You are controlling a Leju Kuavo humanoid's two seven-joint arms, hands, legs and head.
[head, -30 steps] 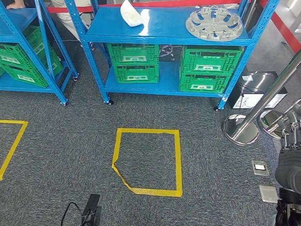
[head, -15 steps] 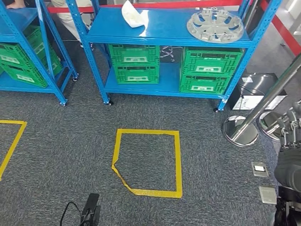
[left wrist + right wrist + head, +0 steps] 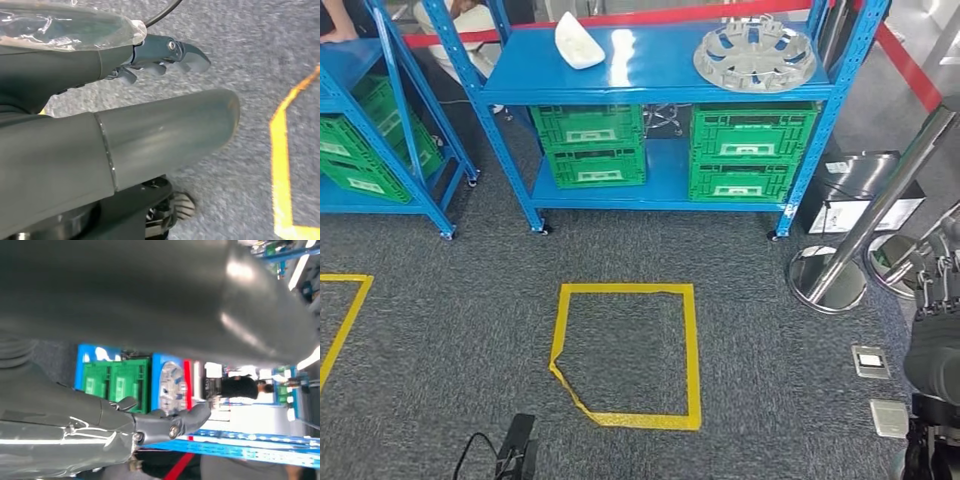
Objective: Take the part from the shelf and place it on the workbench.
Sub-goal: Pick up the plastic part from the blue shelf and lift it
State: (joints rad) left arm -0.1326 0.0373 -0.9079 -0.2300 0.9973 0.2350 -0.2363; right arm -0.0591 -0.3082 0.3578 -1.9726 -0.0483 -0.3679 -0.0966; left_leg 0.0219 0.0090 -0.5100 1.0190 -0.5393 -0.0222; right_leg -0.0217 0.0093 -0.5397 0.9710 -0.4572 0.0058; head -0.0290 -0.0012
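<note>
Below, green crates [image 3: 595, 145] sit under the part [image 3: 755, 54] — contents unseen.

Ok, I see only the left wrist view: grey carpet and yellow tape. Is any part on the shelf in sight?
Observer: Yes. In the head view a silver wheel cover lies on the top board of the blue shelf, near its right end.
Operator: Is anything else on that board?
Observer: A white part lies toward the left end.
Operator: And the right hand?
Observer: The right hand is held up beside the chrome posts, holding nothing.
</note>
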